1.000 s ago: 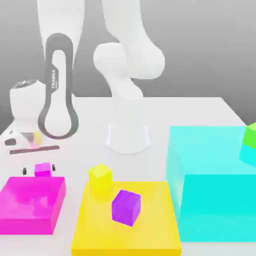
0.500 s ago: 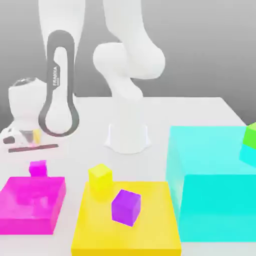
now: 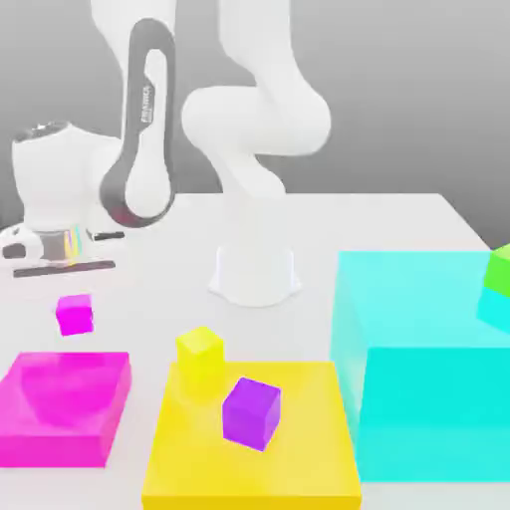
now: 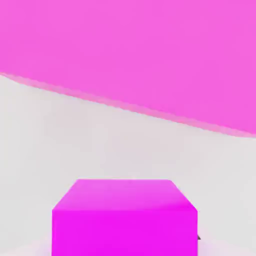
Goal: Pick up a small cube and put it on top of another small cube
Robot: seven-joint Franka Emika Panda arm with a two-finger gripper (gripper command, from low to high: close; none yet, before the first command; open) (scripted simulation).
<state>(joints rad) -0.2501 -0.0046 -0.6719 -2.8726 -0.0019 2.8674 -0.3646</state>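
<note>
1. The arm [image 3: 249,110] bends to the exterior view's left; its gripper [image 3: 74,302] hangs over the table [image 3: 398,214].
2. The cyan block [image 3: 428,379] stands well apart; the green cube [image 3: 500,267] on it is cut off at the frame's edge.
3. The yellow slab [image 3: 299,448] carries the purple cube [image 3: 251,413] and, at its corner, the yellow cube [image 3: 199,349]; which one is the target is unclear.
4. The magenta block [image 3: 65,408] lies just beside the carry path; a low swing could clip it.
5. The small cube [image 3: 75,315] hangs clear of the table under the gripper, so the fingers seem closed on it, though they are hard to make out; a shallow grip could let it slip or twist, and an off-centre release would topple it.
</note>
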